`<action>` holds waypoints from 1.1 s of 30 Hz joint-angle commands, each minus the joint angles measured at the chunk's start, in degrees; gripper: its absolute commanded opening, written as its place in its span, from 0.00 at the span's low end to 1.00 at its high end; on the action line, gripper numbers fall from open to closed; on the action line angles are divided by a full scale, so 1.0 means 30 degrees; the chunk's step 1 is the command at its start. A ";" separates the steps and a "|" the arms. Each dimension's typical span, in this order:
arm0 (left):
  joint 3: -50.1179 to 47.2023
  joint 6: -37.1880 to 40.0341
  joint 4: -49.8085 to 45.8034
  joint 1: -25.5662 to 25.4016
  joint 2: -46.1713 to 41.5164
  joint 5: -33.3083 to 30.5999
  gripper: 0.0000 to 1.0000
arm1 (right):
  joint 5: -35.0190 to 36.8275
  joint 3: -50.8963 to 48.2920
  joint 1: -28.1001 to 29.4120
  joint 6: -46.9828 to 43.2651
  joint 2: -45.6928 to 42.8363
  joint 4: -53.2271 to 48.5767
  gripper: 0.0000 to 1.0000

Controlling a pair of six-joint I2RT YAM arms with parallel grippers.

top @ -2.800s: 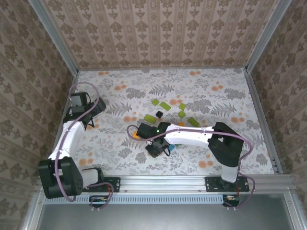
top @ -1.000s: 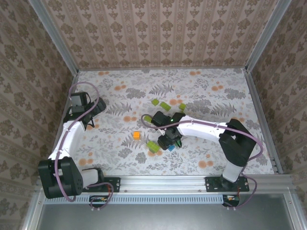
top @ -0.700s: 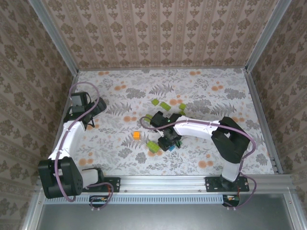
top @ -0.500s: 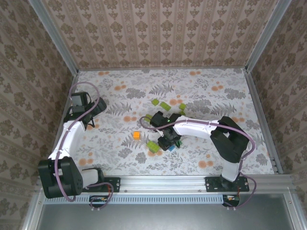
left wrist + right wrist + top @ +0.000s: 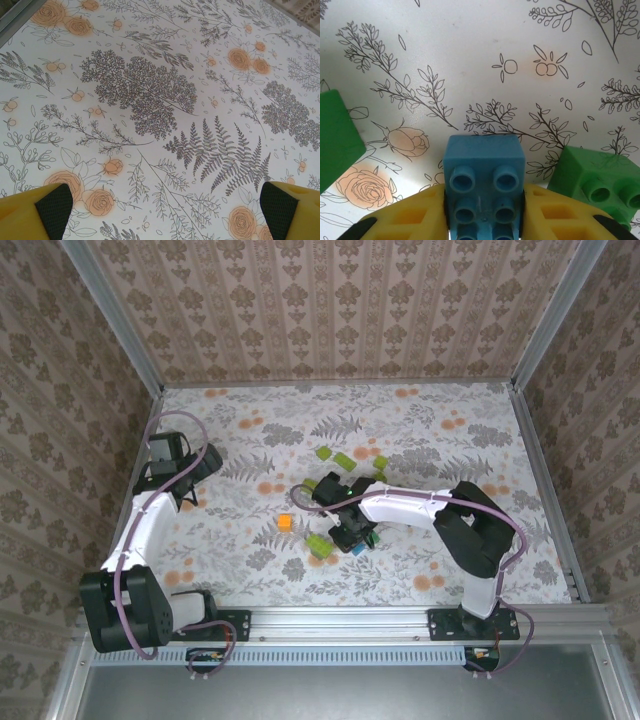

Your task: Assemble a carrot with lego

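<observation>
Overhead, floral table carries scattered lego; no carrot built yet.
Far left, left gripper has jaws spread wide, nothing between.
Mid-table, right gripper has fingers pressed on both long sides of blue brick, apparently clamped; brick's near end cut off by frame.
Brick's long axis runs straight out between fingers, studs up.
Green bricks either side, clear of blue one.
Orange brick lies left of right gripper; lime-green brick just beside gripper, same side.
Right arm far nearer both.

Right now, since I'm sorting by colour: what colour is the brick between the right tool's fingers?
Blue. The brick shows best in the right wrist view.
</observation>
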 commanded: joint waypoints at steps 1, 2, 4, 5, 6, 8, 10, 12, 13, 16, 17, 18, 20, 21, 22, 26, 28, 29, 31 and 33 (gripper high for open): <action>0.0615 0.0211 -0.0231 -0.0151 0.0134 0.0112 1.00 | 0.0044 0.0390 -0.0097 -0.0041 -0.1220 -0.1307 0.32; 0.0616 0.0218 -0.0208 -0.0137 0.0140 0.0138 1.00 | 0.0043 0.0525 -0.0099 -0.0036 -0.1605 -0.1548 0.32; 0.0616 0.0234 -0.0221 -0.0140 0.0154 0.0142 1.00 | 0.0030 0.0786 -0.0092 -0.0036 -0.2224 -0.2117 0.32; 0.0615 0.0210 -0.0204 -0.0148 0.0163 0.0150 1.00 | 0.0041 0.0993 -0.0077 -0.0043 -0.2519 -0.2436 0.32; 0.0616 0.0238 -0.0208 -0.0152 0.0120 0.0142 1.00 | 0.0045 0.1141 -0.0042 -0.0037 -0.2729 -0.2733 0.32; 0.0621 0.0262 -0.0261 -0.0146 0.0127 0.0142 1.00 | 0.0023 0.1456 0.0109 -0.0087 -0.3096 -0.3170 0.32; 0.0616 0.0227 -0.0243 -0.0142 0.0103 0.0171 1.00 | -0.0119 0.1854 0.0307 -0.0221 -0.3291 -0.3601 0.32; 0.0594 0.0253 -0.0237 -0.0153 0.0097 0.0199 1.00 | -0.0382 0.2316 0.0540 -0.0398 -0.3400 -0.4008 0.32; 0.0609 0.0250 -0.0257 -0.0168 0.0065 0.0200 1.00 | -0.0543 0.2556 0.0667 -0.0485 -0.3406 -0.4159 0.32; 0.0609 0.0263 -0.0282 -0.0144 0.0046 0.0200 1.00 | -0.1131 0.3339 0.0952 -0.0758 -0.3409 -0.4500 0.32; 0.0614 0.0259 -0.0306 -0.0169 0.0004 0.0200 1.00 | -0.1399 0.3600 0.1036 -0.0866 -0.3349 -0.4596 0.31; 0.0616 0.0292 -0.0304 -0.0150 -0.0002 0.0200 1.00 | -0.1569 0.3878 0.1098 -0.0961 -0.3247 -0.4664 0.32; 0.0580 0.0292 -0.0350 -0.0158 -0.0041 0.0200 1.00 | -0.1629 0.4365 0.1201 -0.1117 -0.2915 -0.4850 0.32; 0.0587 0.0280 -0.0336 -0.0170 -0.0081 0.0200 1.00 | -0.1648 0.4647 0.1222 -0.1189 -0.2731 -0.4959 0.32; 0.0587 0.0311 -0.0378 -0.0170 -0.0071 0.0200 1.00 | -0.1711 0.4837 0.1271 -0.1285 -0.2510 -0.4998 0.32; 0.0587 0.0307 -0.0380 -0.0153 -0.0100 0.0241 1.00 | -0.1751 0.5808 0.1581 -0.1599 -0.1387 -0.5255 0.31; 0.0573 0.0293 -0.0380 -0.0163 -0.0119 0.0287 1.00 | -0.1716 0.6254 0.1713 -0.1703 -0.0794 -0.5359 0.31; 0.0587 0.0293 -0.0369 -0.0175 -0.0101 0.0303 1.00 | -0.1685 0.6514 0.1799 -0.1764 -0.0477 -0.5431 0.31; 0.0587 0.0316 -0.0380 -0.0179 -0.0101 0.0331 1.00 | -0.1657 0.6933 0.1947 -0.1857 0.0017 -0.5556 0.31; 0.0587 0.0314 -0.0383 -0.0154 -0.0128 0.0333 1.00 | -0.1574 0.7301 0.2082 -0.1961 0.0409 -0.5692 0.31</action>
